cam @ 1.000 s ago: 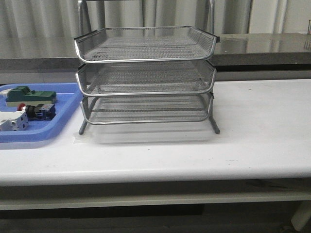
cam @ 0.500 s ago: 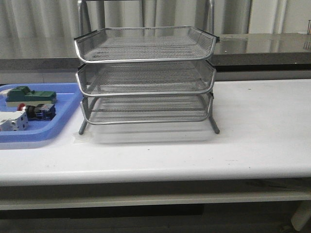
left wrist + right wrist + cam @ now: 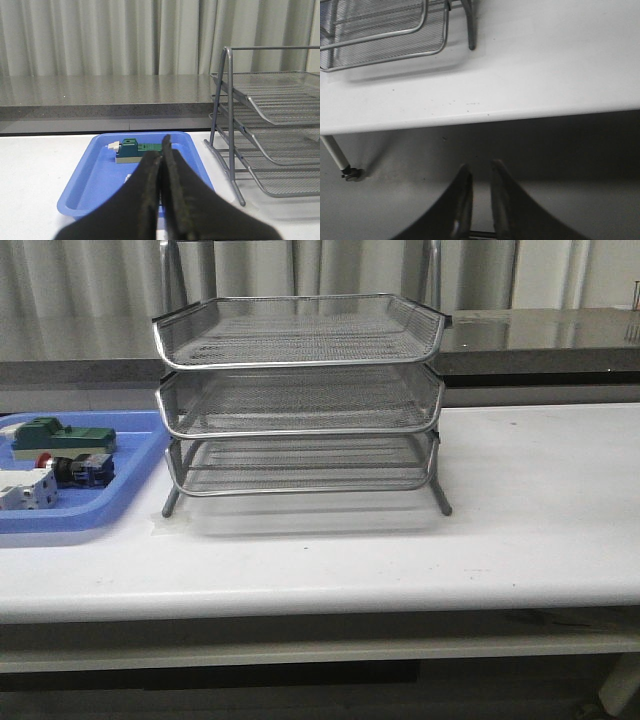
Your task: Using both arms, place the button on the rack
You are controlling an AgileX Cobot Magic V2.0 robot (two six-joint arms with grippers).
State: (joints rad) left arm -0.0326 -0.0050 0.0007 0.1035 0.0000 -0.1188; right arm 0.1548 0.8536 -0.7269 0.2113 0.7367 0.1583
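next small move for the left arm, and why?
Probably open the left gripper and ease it toward the button: its jaws are shut and empty, the button lies in the blue tray, and the rack holds nothing.

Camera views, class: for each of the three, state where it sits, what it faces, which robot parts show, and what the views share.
Front view: facing forward over the table; rack centre, blue tray left; no robot parts.
Left wrist view: above the near table, facing the blue tray and rack; left gripper closed.
Right wrist view: before the table edge, looking down; right gripper slightly apart, holding nothing.
Shared: the rack in all three.
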